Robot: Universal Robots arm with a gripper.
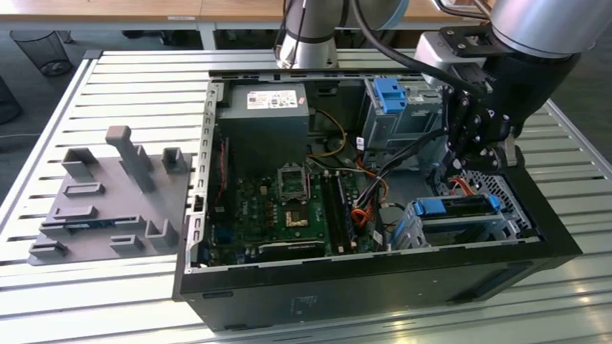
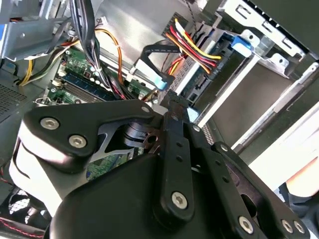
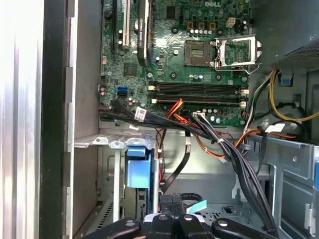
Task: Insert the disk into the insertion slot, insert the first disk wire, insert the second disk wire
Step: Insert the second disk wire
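Note:
The disk (image 1: 457, 206) lies in its blue carrier inside the insertion slot (image 1: 469, 228), a low silver cage at the case's corner on the exterior view's right. My gripper (image 1: 471, 168) hangs just above the cage's inner end. In the second wrist view the gripper (image 2: 173, 102) is shut next to a black wire connector (image 2: 169, 97) with a light blue tab beside it, close to the disk's blue carrier (image 2: 240, 44). A red, yellow and black wire bundle (image 2: 194, 47) reaches a black plug at the disk's edge. In the first wrist view the gripper (image 3: 174, 214) is next to the same connector beside the blue carrier (image 3: 137, 167).
A taller grey cage with a blue tab (image 1: 392, 93) stands behind the gripper. The motherboard (image 1: 287, 201) and power supply (image 1: 263, 107) occupy the case's other half. Loose black cables (image 3: 234, 154) cross near the cage. A grey fixture plate (image 1: 105, 201) lies on the slatted table.

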